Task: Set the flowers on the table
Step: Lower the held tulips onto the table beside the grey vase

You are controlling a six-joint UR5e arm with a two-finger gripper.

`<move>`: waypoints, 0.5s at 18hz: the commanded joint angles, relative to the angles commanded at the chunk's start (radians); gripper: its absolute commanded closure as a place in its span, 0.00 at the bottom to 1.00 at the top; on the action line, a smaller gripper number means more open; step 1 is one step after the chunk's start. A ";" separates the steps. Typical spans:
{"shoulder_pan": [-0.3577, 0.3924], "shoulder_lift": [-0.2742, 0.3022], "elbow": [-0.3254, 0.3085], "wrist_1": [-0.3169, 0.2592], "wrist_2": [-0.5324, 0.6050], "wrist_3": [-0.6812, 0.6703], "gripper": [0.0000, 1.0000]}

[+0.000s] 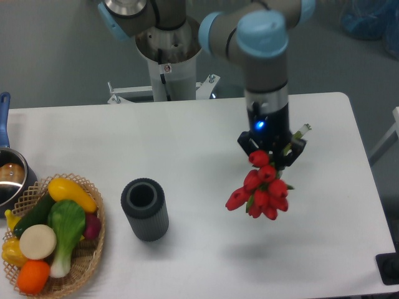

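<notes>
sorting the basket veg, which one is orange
The round orange one at the near end of the wicker basket, below the white disc. The other vegetables are yellow, green, white or purple.

Basket, vase and pot along the left and middle.
At lower left, a wicker basket (93, 252) heaped with vegetables: yellow squash (72, 194), dark green cucumber (34, 215), pale green leafy one (67, 227), white round slice (37, 242), an orange one (32, 276), a purple one (92, 225) tucked at the right side. Just right of it, apart, a dark grey ribbed vase (145, 209), upright, mouth open. At the left edge, a metal pot (11, 177) with blue handle (4, 118), partly cut off.
</notes>
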 joint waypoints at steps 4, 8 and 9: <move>-0.023 -0.069 -0.002 0.002 0.035 0.000 0.72; -0.043 -0.140 0.002 0.011 0.032 0.000 0.70; -0.043 -0.147 0.002 0.011 0.031 0.000 0.70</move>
